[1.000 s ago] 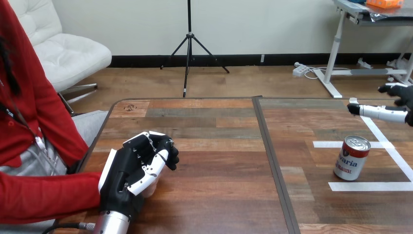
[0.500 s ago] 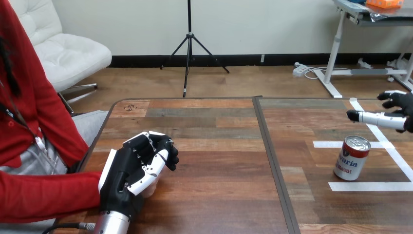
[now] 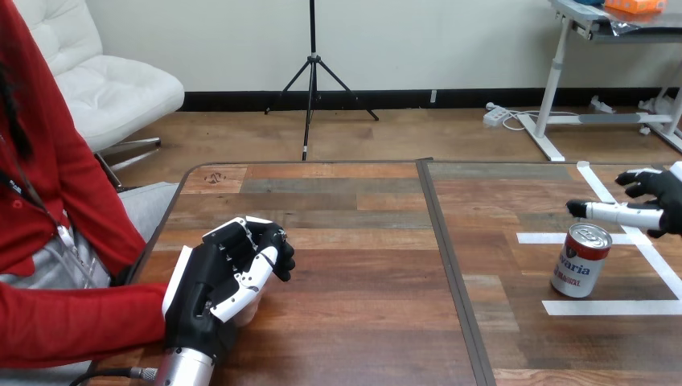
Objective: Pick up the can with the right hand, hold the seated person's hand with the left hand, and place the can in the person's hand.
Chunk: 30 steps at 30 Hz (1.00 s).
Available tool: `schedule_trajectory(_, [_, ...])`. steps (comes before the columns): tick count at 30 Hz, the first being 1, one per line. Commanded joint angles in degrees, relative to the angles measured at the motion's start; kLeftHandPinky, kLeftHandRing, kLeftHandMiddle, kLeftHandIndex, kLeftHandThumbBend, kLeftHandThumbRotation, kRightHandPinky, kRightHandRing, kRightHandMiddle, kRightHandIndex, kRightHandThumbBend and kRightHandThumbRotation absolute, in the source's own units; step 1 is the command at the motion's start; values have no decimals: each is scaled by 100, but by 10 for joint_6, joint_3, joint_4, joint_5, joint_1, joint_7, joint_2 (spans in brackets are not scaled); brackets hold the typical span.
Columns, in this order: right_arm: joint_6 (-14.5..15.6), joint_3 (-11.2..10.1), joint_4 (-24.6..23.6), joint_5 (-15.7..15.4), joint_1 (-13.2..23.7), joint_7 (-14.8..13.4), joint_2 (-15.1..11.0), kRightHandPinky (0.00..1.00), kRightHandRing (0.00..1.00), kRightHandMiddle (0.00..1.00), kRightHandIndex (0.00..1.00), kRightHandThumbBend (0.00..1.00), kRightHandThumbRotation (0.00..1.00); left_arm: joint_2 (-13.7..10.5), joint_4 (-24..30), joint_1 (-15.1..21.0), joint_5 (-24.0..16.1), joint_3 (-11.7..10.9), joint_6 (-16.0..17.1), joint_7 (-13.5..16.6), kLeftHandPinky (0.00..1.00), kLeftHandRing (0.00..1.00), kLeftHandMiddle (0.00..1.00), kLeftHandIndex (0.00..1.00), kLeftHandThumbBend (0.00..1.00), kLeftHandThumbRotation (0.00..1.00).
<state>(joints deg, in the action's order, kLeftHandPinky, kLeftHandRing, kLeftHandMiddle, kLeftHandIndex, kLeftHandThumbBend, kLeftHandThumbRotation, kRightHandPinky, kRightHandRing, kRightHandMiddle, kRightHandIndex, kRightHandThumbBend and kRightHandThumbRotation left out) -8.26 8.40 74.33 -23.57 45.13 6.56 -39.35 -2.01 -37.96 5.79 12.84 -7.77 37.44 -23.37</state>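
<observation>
We're barely started: the right robot hand is spread open, and the can stands upright on the counter just below it, untouched. The left robot hand sits at the end of the person's sleeve; we can't tell if it's gripping anything. Pickup and handover left to do.

White can with a red band and silver top, white tape lines by the right edge of the table, its planks mixed browns with a dark centre seam, left hand and right hand black-and-white, person's sleeve bright red.
</observation>
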Motion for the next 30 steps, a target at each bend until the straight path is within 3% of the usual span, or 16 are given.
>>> schedule_trajectory(1, [-4,12,-4,-5,12,-2,21,67,83,89,88,100,60,-8,7,43,-4,2,4,-2,37,43,45,43,32,7])
schedule_trajectory(10, [-6,24,-1,-12,8,-3,31,70,85,90,90,100,62,-7,6,44,-2,1,3,-2,37,43,45,43,34,7])
schedule_trajectory(16, [-4,30,1,-13,6,-2,38,64,81,88,89,100,61,-7,5,44,0,1,5,-5,37,43,45,44,33,7])
schedule_trajectory(30, [14,38,5,-18,5,2,55,63,79,88,89,100,59,-8,6,43,-7,1,5,3,37,43,45,44,33,6])
